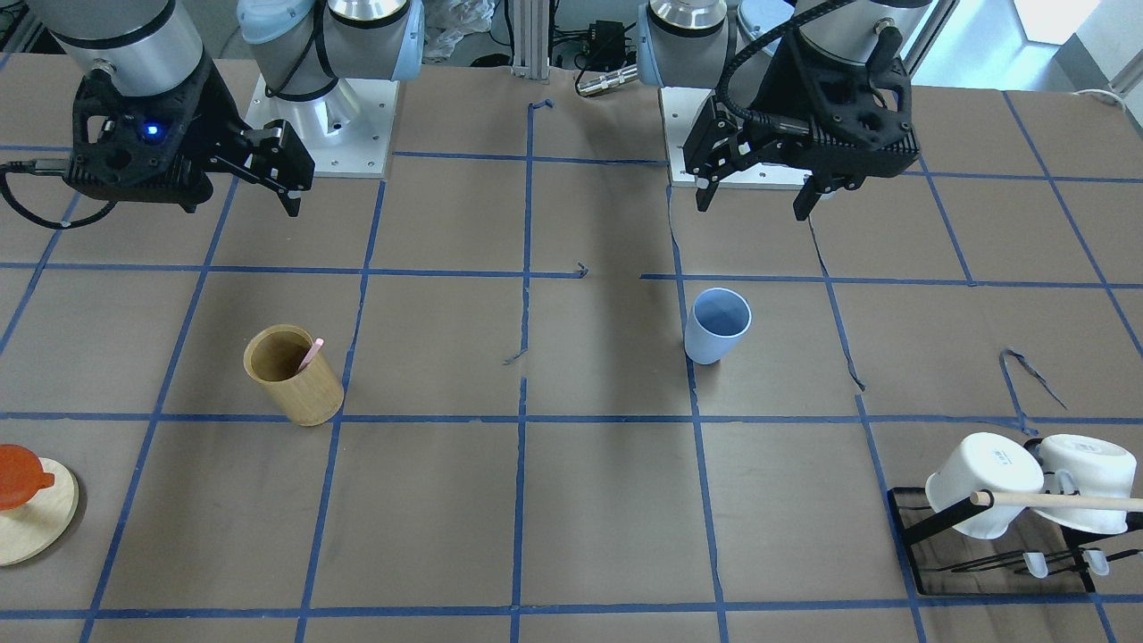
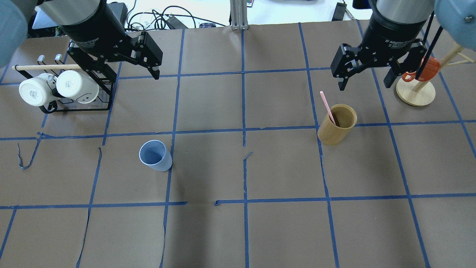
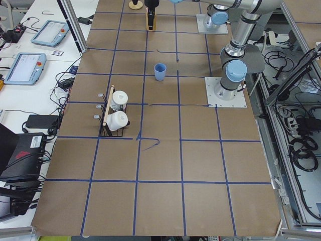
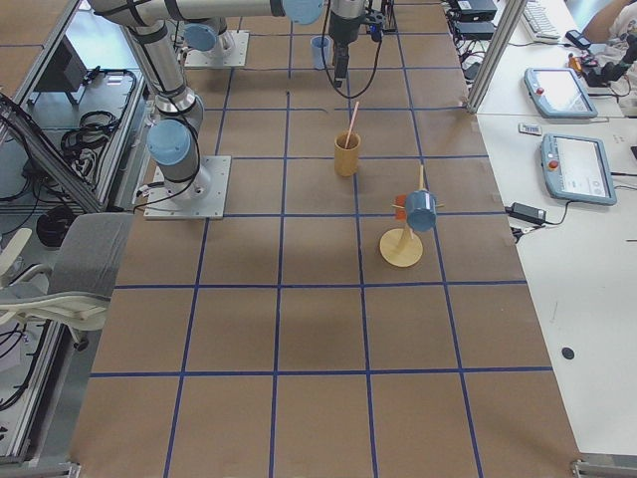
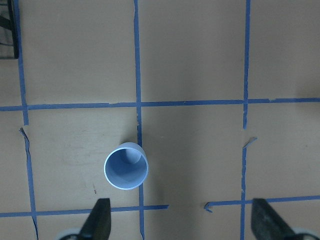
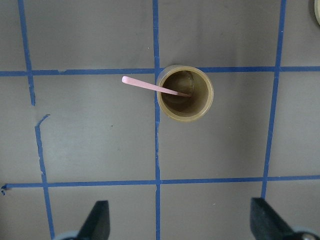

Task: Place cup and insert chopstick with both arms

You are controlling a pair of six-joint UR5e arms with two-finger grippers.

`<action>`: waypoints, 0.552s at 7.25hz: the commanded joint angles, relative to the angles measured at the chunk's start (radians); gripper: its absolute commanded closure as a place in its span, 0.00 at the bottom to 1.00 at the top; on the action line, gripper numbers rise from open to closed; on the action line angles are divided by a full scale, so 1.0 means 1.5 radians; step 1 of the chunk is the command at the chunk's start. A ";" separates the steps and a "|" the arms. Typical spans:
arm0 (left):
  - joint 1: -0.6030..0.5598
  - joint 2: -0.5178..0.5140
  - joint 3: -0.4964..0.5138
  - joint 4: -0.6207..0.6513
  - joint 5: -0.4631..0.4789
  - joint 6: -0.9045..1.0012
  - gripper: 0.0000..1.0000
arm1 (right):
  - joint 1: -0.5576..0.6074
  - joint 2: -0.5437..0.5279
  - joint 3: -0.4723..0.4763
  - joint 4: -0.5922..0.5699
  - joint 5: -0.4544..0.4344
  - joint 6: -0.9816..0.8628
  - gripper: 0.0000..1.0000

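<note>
The light-blue cup (image 1: 717,326) stands upright and empty on the brown paper table, left of centre in the overhead view (image 2: 155,155). My left gripper (image 1: 752,201) hangs open and empty high above it; the left wrist view shows the cup (image 5: 126,168) just ahead of the spread fingers. A pale-pink chopstick (image 2: 327,107) leans inside a tan bamboo cylinder (image 2: 334,130). My right gripper (image 2: 364,85) is open and empty above and behind that cylinder. The right wrist view shows the chopstick (image 6: 150,86) sticking out to the left.
A black rack (image 2: 106,100) with two white mugs (image 2: 76,86) and a wooden dowel stands at the far left of the overhead view. A round wooden stand (image 2: 415,93) with an orange cup is at the far right. Blue tape lines grid the table.
</note>
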State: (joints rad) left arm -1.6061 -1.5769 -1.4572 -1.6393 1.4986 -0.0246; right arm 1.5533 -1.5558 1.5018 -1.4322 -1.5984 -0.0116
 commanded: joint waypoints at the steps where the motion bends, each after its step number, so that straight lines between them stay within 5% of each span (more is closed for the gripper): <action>1: 0.000 0.000 -0.001 -0.002 0.001 0.000 0.00 | 0.000 0.001 0.002 0.000 0.000 0.002 0.00; 4: 0.000 0.002 -0.010 -0.002 0.003 0.008 0.00 | 0.000 0.004 0.005 0.000 0.001 0.002 0.00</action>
State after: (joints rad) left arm -1.6061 -1.5762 -1.4625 -1.6431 1.5010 -0.0181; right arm 1.5539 -1.5479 1.5083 -1.4331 -1.5987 -0.0099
